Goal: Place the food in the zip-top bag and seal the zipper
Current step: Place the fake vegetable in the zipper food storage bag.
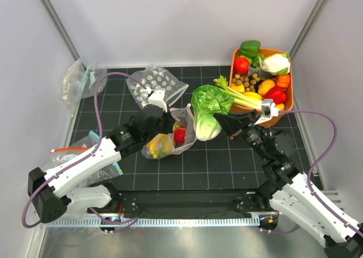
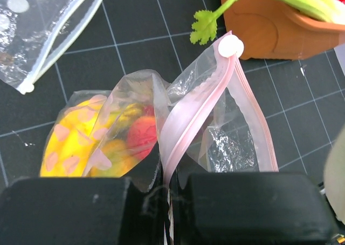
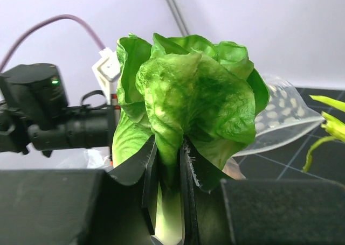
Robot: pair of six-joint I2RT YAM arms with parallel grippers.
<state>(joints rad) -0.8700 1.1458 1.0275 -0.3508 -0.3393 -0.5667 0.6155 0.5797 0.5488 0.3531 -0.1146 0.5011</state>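
The zip-top bag [image 1: 170,138] lies at the table's middle, its mouth open toward the right. A yellow banana bunch [image 2: 70,142] and a small red fruit [image 2: 141,134] are inside it. My left gripper [image 2: 168,187] is shut on the bag's pale pink zipper [image 2: 186,113] at the far end of the mouth. In the top view the left gripper [image 1: 169,122] is at the bag's upper edge. My right gripper [image 3: 168,169] is shut on the leafy side of the lettuce [image 3: 194,102]. It holds the lettuce [image 1: 207,111] just right of the bag's mouth, and the right gripper [image 1: 222,122] is beside it.
An orange bowl [image 1: 288,104] of toy produce, with celery [image 1: 241,96] and cauliflower [image 1: 275,62], stands at the back right. A second dotted bag [image 1: 156,83] lies behind the left gripper. Plain clear bags lie at the far left [image 1: 79,79] and near left [image 1: 74,151].
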